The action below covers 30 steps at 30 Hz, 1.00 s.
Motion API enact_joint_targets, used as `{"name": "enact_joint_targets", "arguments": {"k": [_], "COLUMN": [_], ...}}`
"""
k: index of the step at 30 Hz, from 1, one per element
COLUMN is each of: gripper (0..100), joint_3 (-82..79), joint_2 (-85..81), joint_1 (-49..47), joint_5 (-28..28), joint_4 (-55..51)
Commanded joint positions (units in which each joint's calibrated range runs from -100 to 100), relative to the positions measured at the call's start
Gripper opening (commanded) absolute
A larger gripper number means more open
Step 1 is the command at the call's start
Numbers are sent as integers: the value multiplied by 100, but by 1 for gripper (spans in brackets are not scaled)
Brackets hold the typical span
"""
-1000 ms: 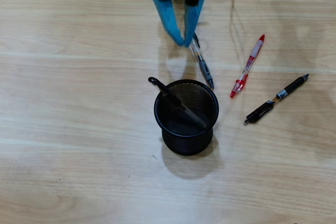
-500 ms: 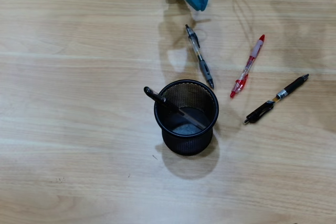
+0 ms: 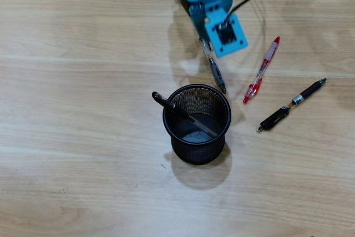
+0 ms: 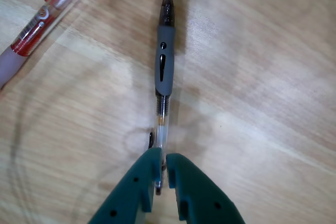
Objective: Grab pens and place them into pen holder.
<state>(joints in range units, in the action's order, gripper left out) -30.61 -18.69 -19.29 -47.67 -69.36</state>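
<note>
clear-and-black pen (image 4: 164, 72) end beneath closed gripper (image 4: 161, 169) jaws, not pinched

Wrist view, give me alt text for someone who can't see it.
A teal gripper is closed above the end of a clear-and-black pen lying on a wooden table. A red-and-white pen lies at upper left.

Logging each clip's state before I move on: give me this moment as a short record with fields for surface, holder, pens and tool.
surface: light wooden table
holder: black mesh cup, upright, mid-table in the overhead view
pen in holder: one black pen, leaning, top end over the rim
pen at tool: clear pen with grey grip, lying flat on the table
tool: teal tool, fingers closed above the clear pen's rear end
loose pens: red and white pen; black pen with silver band, both right of the cup
</note>
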Motion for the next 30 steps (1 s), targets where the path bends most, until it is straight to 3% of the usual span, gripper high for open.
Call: {"name": "enact_joint_targets", "arguments": {"k": [1,7,17,30], "gripper": [5,16,18,17], "joint_3": [-414,-522,-477,-550], "joint_2": [-29,-29,302,1432], "joint_1": [14,-105,-389,-828], "joint_5": [-238,-296,-306,-730], "joint_4": [435,489,517,1537]}}
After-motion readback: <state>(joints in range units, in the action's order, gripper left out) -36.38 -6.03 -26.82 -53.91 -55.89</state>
